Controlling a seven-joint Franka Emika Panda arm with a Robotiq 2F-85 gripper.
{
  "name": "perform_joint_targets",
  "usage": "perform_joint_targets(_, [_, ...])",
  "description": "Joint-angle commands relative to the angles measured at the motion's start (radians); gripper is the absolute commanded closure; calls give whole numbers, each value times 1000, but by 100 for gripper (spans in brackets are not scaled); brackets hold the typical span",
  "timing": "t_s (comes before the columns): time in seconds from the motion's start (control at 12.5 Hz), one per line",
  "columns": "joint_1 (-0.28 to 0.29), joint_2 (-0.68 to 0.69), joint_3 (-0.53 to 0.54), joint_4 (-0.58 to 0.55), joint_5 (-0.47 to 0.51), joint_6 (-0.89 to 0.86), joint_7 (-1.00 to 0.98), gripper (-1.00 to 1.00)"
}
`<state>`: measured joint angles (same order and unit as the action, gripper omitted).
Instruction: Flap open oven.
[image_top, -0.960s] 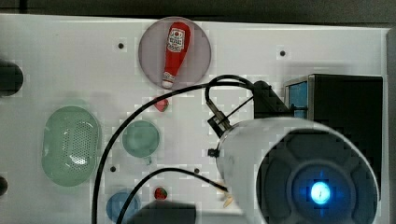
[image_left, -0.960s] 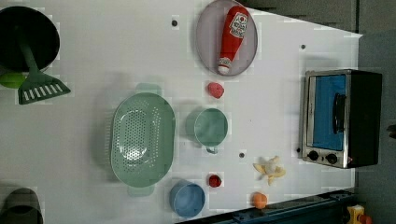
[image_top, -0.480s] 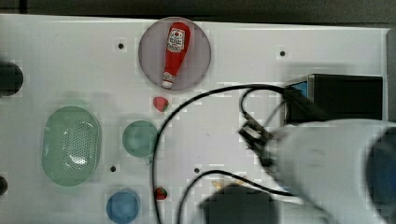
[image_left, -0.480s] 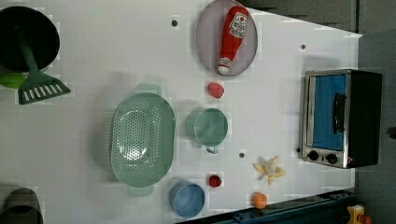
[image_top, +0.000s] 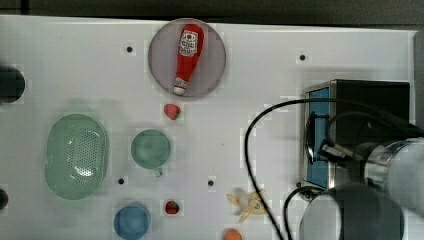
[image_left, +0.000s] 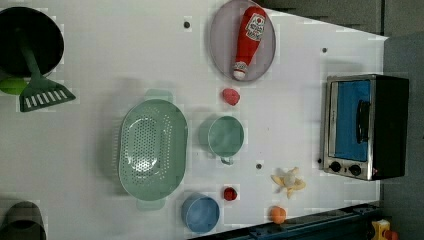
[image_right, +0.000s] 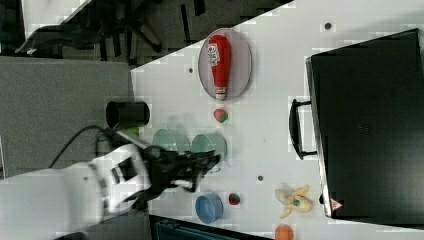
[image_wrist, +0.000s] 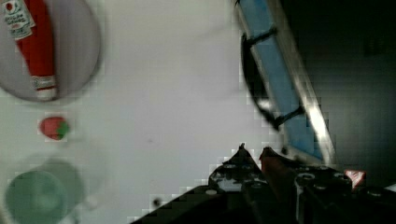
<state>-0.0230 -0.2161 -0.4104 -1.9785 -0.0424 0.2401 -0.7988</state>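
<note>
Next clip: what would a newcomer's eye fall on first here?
Probably the red ketchup bottle lying on a round grey plate at the white table's far edge in the left view. Next, the oven at the left view's right, its blue door shut, and the big green colander mid-table.

Oven (image_top: 367, 100) partly behind arm (image_top: 395, 170)

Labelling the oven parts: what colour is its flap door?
Blue-tinted, with a dark bar handle; the oven shows it best in the left view.

The ketchup bottle (image_top: 186, 55) bears a label, its print illegible.
</note>
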Motion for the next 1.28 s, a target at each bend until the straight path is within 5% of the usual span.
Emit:
perform_joint_targets(0.08, [-10,76,-26,-71,-48,118,-336,65])
perform_joint_targets(0.8, [-15,259,-61,-265,-65,598,-387,65])
perform_joint_targets(1.28, [-14,341,-62,-284,-65,650,-386,65])
